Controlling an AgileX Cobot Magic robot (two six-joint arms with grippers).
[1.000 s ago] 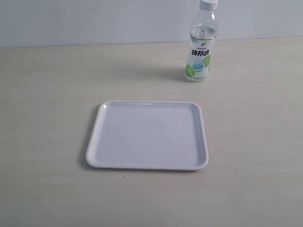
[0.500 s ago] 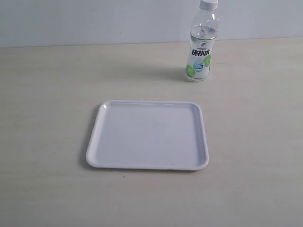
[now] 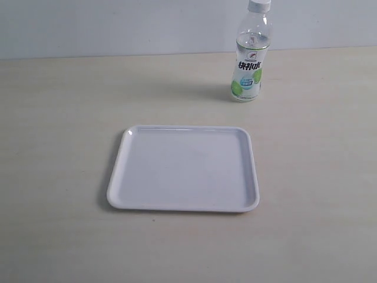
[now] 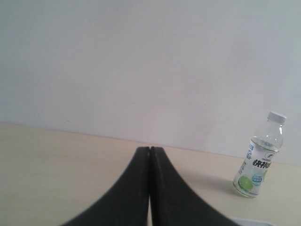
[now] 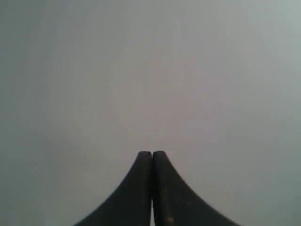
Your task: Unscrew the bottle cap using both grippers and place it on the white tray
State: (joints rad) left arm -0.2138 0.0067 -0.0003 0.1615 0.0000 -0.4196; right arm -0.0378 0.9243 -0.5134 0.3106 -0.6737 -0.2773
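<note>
The clear bottle (image 3: 251, 62) with its white-and-green label stands upright toward the back of the table, a little right of centre, its white cap (image 3: 259, 5) screwed on. The left wrist view also catches the bottle (image 4: 260, 162) and the cap (image 4: 277, 117), well off to one side. A white tray (image 3: 184, 168) lies flat in the middle of the table with nothing on it. My left gripper (image 4: 149, 149) is shut with nothing in it, far from the bottle. My right gripper (image 5: 152, 154) is shut too, facing only a blank grey wall. Neither gripper shows in the exterior view.
The light wooden table (image 3: 59, 118) runs back to a pale wall (image 3: 118, 23). A corner of the tray (image 4: 254, 221) peeks in at the edge of the left wrist view.
</note>
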